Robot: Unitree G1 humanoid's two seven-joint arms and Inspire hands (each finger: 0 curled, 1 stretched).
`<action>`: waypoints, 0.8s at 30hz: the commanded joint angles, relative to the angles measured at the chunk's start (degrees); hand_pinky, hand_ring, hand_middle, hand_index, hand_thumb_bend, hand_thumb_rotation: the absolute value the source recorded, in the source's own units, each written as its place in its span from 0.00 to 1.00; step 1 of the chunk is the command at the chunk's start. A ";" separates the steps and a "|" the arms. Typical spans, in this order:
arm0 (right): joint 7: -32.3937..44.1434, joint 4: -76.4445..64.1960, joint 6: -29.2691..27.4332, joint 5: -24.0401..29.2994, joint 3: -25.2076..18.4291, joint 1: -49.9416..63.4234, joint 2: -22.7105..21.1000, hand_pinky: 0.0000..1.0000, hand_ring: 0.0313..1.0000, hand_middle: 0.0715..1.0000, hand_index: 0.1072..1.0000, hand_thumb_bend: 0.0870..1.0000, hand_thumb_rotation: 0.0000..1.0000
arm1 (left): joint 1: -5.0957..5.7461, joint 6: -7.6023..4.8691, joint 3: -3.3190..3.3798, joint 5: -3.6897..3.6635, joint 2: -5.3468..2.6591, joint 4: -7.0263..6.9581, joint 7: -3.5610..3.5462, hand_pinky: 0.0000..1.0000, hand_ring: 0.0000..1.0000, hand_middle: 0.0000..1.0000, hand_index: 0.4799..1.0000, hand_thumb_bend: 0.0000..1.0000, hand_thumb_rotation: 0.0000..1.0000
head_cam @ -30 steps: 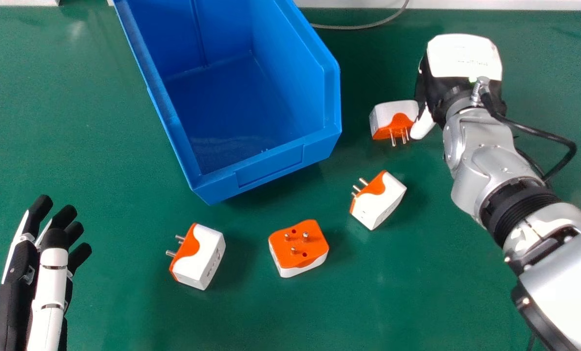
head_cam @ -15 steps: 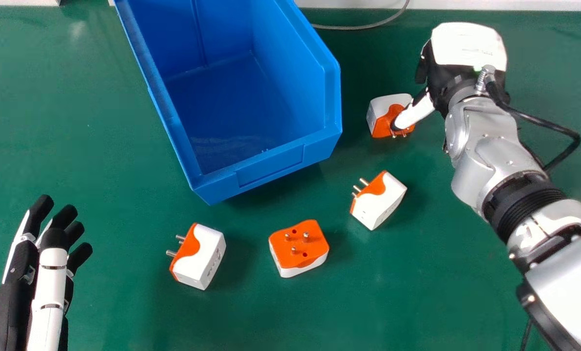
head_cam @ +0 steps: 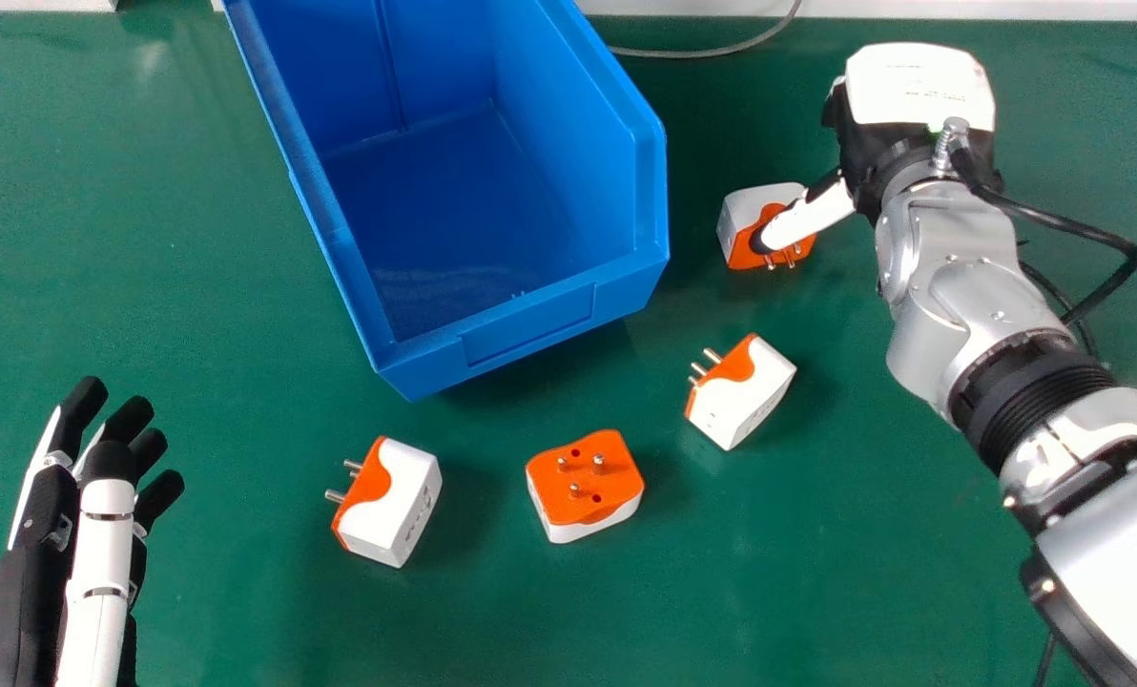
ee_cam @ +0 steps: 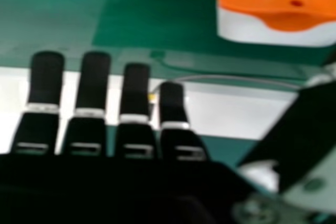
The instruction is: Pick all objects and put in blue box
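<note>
Think of a clock laid over the head view. The right hand (head_cam: 917, 86) is out at 2 o'clock, by the far plug (head_cam: 743, 215), which sits on the green table (head_cam: 196, 286) a bit closer in that same way. The job right now looks like getting hold of this plug. The hand has let go of everything: its fingers (ee_cam: 93, 80) are straight in the right hand view. Its thumb (head_cam: 807, 221) lies over the orange side of the plug in the head view, but I can't tell if they touch.

The blue box (head_cam: 530, 329) is at 11 o'clock, near the far plug. Three more plugs wait on the table too: the tipped plug (head_cam: 748, 393) between 3 and 4 o'clock, the middle plug (head_cam: 578, 477) at 6, and the last plug (head_cam: 399, 506) between 7 and 8. So all four seem to need a trip to the box.

The left hand (head_cam: 96, 563) rests at 8 o'clock, loose and holding nothing.

Next, the right hand should get the plug well between thumb and fingers, squeeze, lift it over the side of the box and go toward 9 o'clock. If it squeezes too soon, the plug might just slide away.
</note>
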 commanded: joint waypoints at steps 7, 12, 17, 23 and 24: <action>-2.32 -4.12 2.22 2.25 -3.66 1.39 1.95 0.70 0.81 0.88 0.87 0.84 0.56 | 1.50 0.68 -0.05 0.73 0.17 -2.30 0.37 0.86 0.89 0.89 0.82 0.46 0.73; -4.06 -4.51 3.95 2.81 -4.59 2.50 3.69 0.75 0.86 0.92 0.89 0.86 0.57 | 1.40 0.22 -0.05 0.35 0.24 -1.82 -0.12 0.87 0.89 0.89 0.83 0.47 0.73; -6.36 -4.04 4.68 3.60 -5.54 3.70 5.66 0.78 0.89 0.93 0.88 0.85 0.57 | 1.25 0.04 0.03 0.39 0.15 -1.49 -0.06 0.87 0.89 0.89 0.83 0.46 0.73; -7.76 -1.84 5.10 4.53 -6.01 3.89 7.92 0.80 0.91 0.93 0.86 0.84 0.57 | 1.22 -0.34 0.12 0.61 0.18 -1.33 -0.08 0.86 0.89 0.89 0.83 0.47 0.73; -8.02 -1.37 5.11 4.24 -5.58 3.89 8.11 0.81 0.91 0.94 0.86 0.84 0.57 | 1.22 -0.37 0.14 0.54 0.16 -1.32 -0.10 0.86 0.89 0.89 0.83 0.47 0.73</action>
